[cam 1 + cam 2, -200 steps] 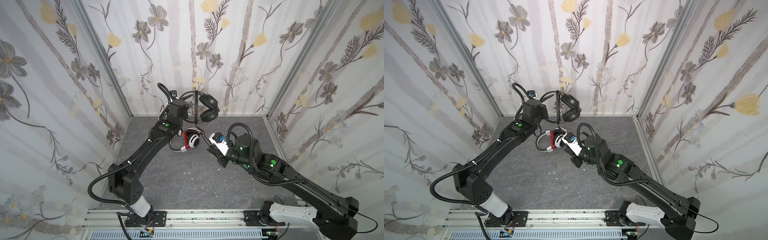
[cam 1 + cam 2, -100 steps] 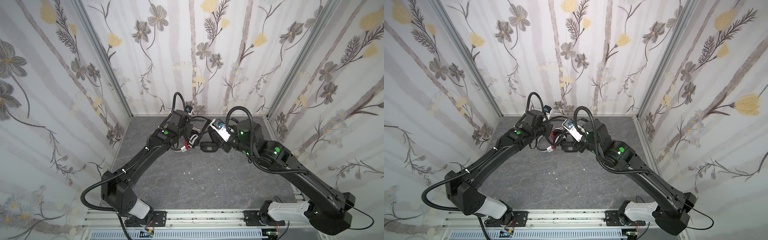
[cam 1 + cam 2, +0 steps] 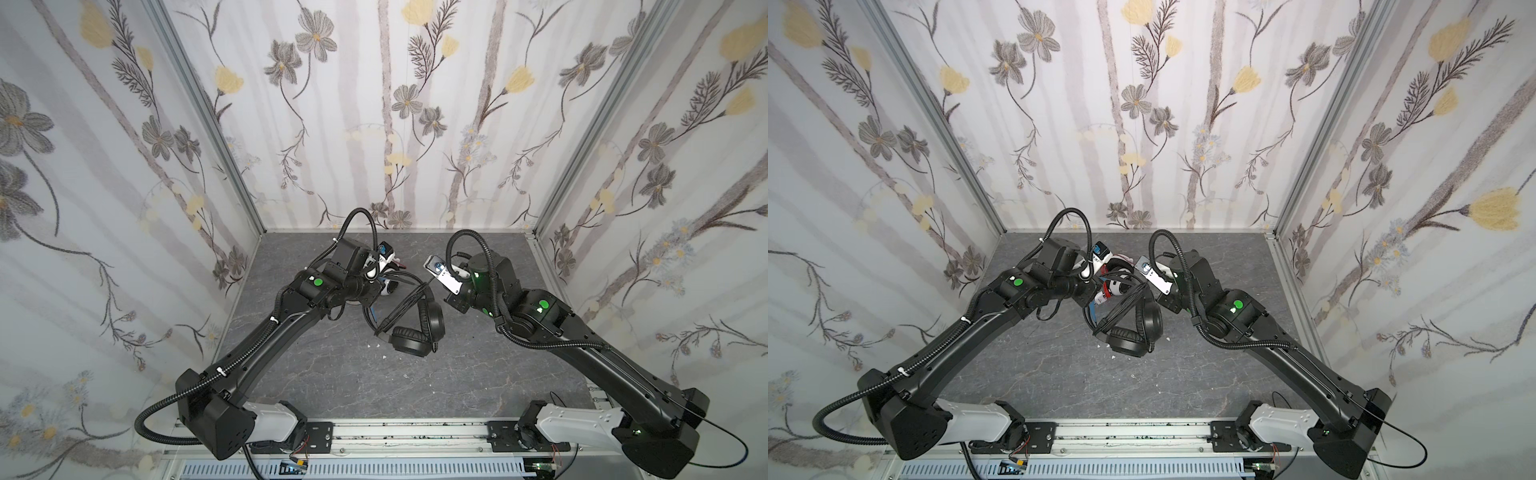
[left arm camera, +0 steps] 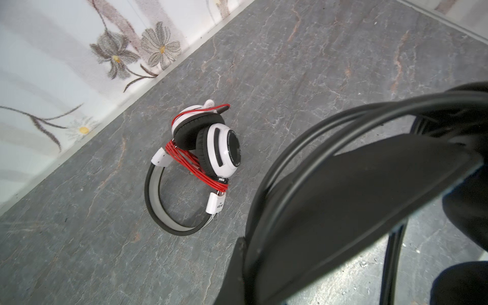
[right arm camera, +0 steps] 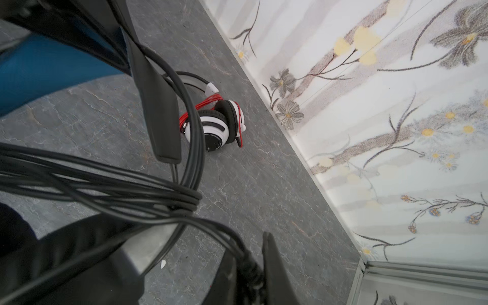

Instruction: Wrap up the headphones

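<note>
Black cord (image 3: 404, 306) runs in a taut bundle of several strands across the black headset (image 3: 1133, 332), which sits mid-table between the arms. Whether its cups (image 3: 411, 338) touch the table (image 3: 332, 386) I cannot tell. Its band (image 3: 371, 313) is clamped in the left gripper (image 3: 371, 293). The right gripper (image 5: 248, 260) is pinched on the cord's loose end, and the right wrist view shows the strand passing between its fingers. By my reading the winding is far along, and what remains is to lay the last length and secure it. To do that well, I would hold the band fixed as the anchor and carry the cord end round the bundle with a light, even pull. Each turn should lie beside the last so none slides off. Too hard a pull could drag the band out of the left jaws, and too slack a one would let the loops spring loose. The path should stay nearer than the white headset (image 4: 211, 148), which lies on the table toward the far wall, just beyond the left gripper. That one looks finished, with red cord (image 4: 195, 163) wound tightly across its band arms and the cups folded together. The black one has thick padded cups and blue lining under the band.
</note>
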`<action>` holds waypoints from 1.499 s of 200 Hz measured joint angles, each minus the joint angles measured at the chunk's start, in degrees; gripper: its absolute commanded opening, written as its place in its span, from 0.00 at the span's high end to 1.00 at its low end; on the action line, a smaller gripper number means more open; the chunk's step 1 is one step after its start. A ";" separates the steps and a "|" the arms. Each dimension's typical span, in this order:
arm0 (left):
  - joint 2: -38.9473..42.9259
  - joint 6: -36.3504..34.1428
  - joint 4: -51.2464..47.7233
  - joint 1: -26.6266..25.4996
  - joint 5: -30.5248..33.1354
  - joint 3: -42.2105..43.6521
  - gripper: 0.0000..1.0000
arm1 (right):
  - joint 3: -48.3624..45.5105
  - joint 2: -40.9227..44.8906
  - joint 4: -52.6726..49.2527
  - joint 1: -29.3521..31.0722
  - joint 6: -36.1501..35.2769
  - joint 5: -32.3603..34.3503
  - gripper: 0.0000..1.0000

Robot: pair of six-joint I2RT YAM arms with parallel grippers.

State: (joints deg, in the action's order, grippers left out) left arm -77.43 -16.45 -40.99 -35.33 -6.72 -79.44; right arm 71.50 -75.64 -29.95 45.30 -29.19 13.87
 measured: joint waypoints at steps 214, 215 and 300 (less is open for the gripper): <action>-2.14 -0.87 -7.21 -1.29 -6.71 -7.82 1.00 | -20.24 6.80 18.82 -6.78 11.96 -21.88 0.97; -2.14 -0.87 -7.21 -1.29 -6.73 -7.87 1.00 | -20.28 6.84 18.88 -6.78 12.07 -21.94 0.97; -2.25 -0.70 -8.31 -1.31 -5.97 -8.55 1.00 | -23.12 5.84 24.26 -7.34 18.51 -28.20 0.90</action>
State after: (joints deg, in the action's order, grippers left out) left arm -79.68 -17.15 -49.30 -36.64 -12.69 -87.99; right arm 48.38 -69.80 -5.69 37.95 -10.68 -14.33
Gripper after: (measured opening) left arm 0.061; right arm 0.125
